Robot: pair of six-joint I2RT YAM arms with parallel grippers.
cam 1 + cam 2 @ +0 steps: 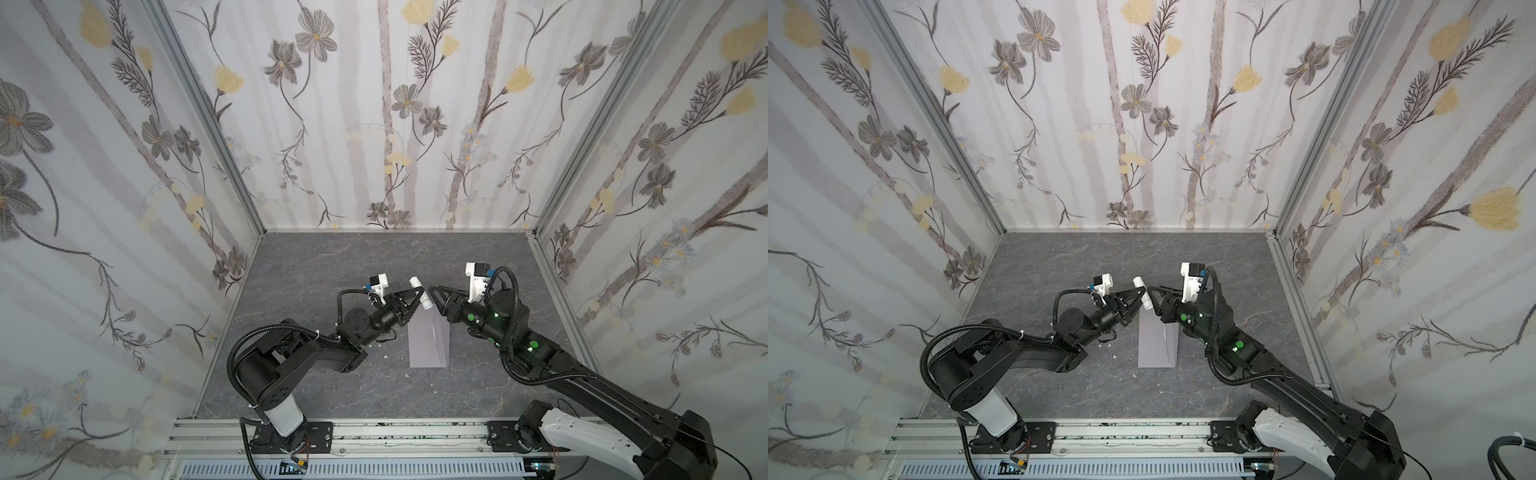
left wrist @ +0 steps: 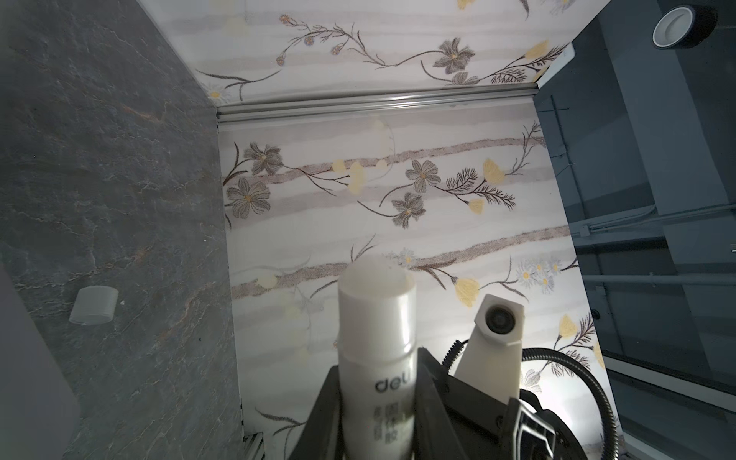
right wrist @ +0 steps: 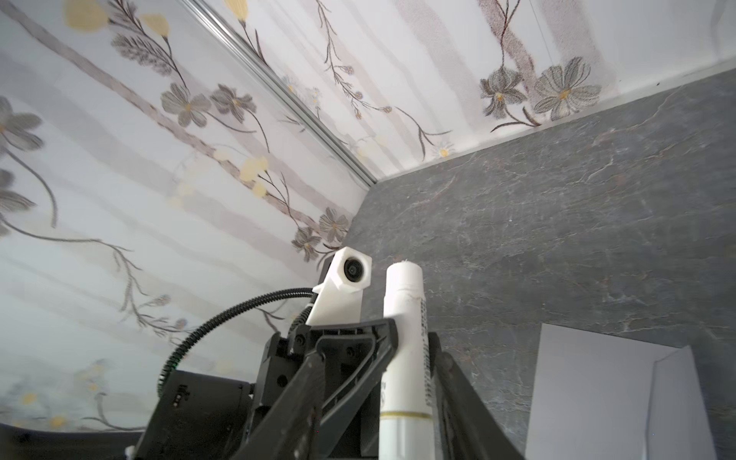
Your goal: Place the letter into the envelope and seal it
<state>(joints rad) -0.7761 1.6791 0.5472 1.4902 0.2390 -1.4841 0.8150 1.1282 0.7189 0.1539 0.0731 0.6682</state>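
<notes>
A white uncapped glue-stick tube [image 2: 376, 338] is clamped by the left gripper [image 1: 417, 297] above the grey-lavender paper envelope's [image 1: 428, 347] far end. The right gripper's [image 1: 434, 296] jaws are parted beside it. The letter, unseen, is presumed enclosed; glue is next to be spread at that end.

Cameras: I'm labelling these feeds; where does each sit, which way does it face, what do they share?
Top views: high above the front, looking down at the table; left gripper holds the glue stick, right gripper beside it.
Left wrist: on the left arm, facing along the glue stick to a wall corner; own fingers, right wrist camera show.
Right wrist: on the right arm, facing the opposite corner; own fingers, left wrist camera, envelope show.
Shared: every view shows the glue stick; wrist views face each other.
</notes>
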